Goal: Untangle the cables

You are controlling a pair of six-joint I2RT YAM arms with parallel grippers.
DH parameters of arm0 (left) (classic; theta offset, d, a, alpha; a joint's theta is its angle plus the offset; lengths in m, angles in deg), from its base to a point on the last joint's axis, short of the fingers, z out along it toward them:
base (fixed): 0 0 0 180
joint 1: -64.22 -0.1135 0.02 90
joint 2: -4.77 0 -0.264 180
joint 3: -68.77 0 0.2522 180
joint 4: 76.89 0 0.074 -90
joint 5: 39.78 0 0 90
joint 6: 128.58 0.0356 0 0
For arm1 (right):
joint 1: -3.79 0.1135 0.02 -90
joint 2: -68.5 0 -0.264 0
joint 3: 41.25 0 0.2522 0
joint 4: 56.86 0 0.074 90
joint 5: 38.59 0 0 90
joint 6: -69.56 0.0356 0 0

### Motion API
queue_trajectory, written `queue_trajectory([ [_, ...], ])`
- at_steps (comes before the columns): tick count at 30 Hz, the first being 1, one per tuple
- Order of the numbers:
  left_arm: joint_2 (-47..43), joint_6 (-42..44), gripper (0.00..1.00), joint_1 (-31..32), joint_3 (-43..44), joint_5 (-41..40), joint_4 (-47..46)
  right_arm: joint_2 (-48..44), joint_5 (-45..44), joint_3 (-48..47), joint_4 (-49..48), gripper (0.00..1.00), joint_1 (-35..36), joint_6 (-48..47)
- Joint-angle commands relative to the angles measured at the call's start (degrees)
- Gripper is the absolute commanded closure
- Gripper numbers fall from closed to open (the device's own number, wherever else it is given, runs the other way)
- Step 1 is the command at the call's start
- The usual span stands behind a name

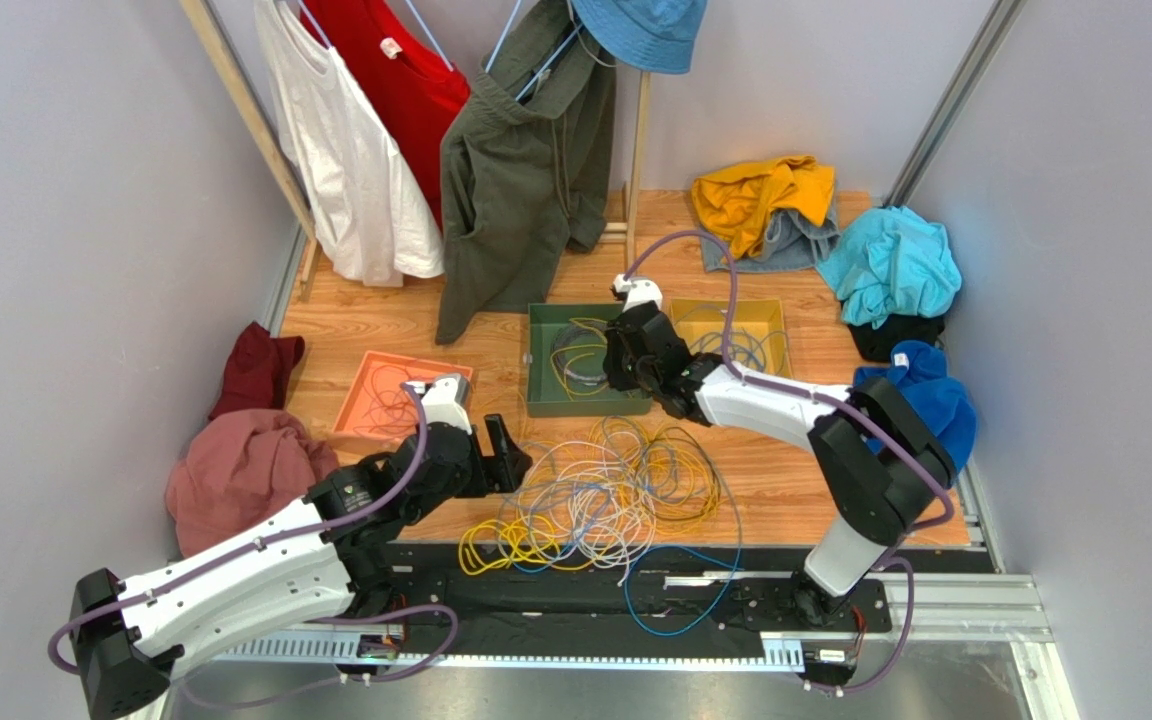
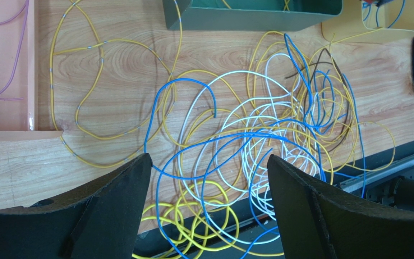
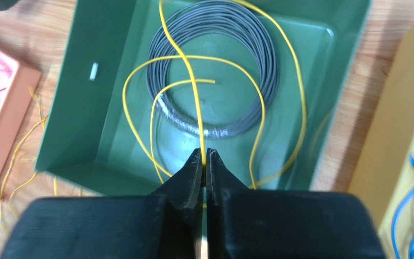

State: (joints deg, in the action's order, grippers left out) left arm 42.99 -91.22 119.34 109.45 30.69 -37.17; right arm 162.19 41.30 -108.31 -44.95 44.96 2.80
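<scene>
Pink tray [image 1: 364,368] sits toward the tabletop's left edge w/ thin purple wires [image 1: 387,405] in it. Just right of it, the left gripper [image 1: 504,450] hangs above the wood w/ jaws spread wide and nothing btwn them. It's over the left part of the cables [image 1: 605,503], a loose tangle of yellow, blue & white-grey strands at the tabletop's near edge. Some loops spill over that edge, and one long yellow loop reaches out toward the pink tray. Behind the tangle, a green tray [image 1: 567,402] holds a grey coil [image 3: 214,70]. The right gripper [image 3: 205,156] is over this tray, jaws pinched on a yellow cable [image 3: 193,97] that loops down across the coil. Yellow tray [image 1: 760,315] sits just right of the green one, w/ blue wires [image 1: 740,350] inside.
</scene>
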Motion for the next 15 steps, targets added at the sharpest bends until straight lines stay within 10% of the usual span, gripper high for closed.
queue_trajectory([
  [1, -0.60, -0.44, 0.13, 0.17, 0.42, 0.11, -0.29, 2.38, -2.28, -6.82, 5.09, 0.79, 0.23, 0.57],
  [7, -1.39, 0.34, 0.12, 0.26, 0.33, -0.95, -0.11, -7.36, -10.97, -4.27, 7.56, 0.37, 1.98, 1.10],
  [15, 0.54, 1.14, 0.12, 0.26, 1.30, 0.02, -0.55, -21.17, -11.00, 1.87, 12.04, 0.35, 5.15, 3.55],
])
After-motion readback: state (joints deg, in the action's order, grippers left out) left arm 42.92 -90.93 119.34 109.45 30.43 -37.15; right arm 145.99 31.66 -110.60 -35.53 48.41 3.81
